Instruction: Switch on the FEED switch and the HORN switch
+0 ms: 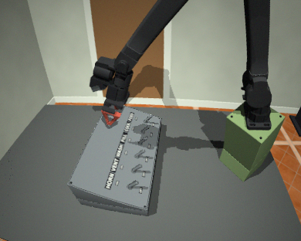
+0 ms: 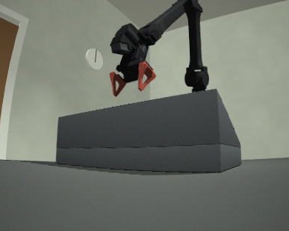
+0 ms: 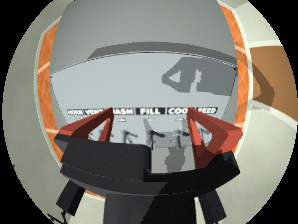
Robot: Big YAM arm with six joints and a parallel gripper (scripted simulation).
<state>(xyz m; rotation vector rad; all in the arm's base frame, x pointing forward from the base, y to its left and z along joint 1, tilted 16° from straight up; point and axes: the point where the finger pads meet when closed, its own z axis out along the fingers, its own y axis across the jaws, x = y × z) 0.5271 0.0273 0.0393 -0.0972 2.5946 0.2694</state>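
Note:
The grey console (image 1: pixel 117 162) stands on the dark table with a row of several toggle switches and a strip of labels. The HORN label (image 1: pixel 109 181) is at the near end with its switch (image 1: pixel 135 184) beside it. The FEED label (image 1: pixel 130 116) is at the far end with its switch (image 1: pixel 151 122) beside it. My gripper (image 1: pixel 111 117), with red fingers, is open and empty. It hovers above the console's far left part, beside the FEED label. From the low side view the gripper (image 2: pixel 132 81) hangs clear above the console's top (image 2: pixel 146 129). The wrist view shows the label strip (image 3: pixel 143 111) between the fingers.
The arm's green pedestal (image 1: pixel 250 143) stands at the table's right. Walls and a brown door panel are behind the table. A round wall clock (image 2: pixel 94 58) shows in the side view.

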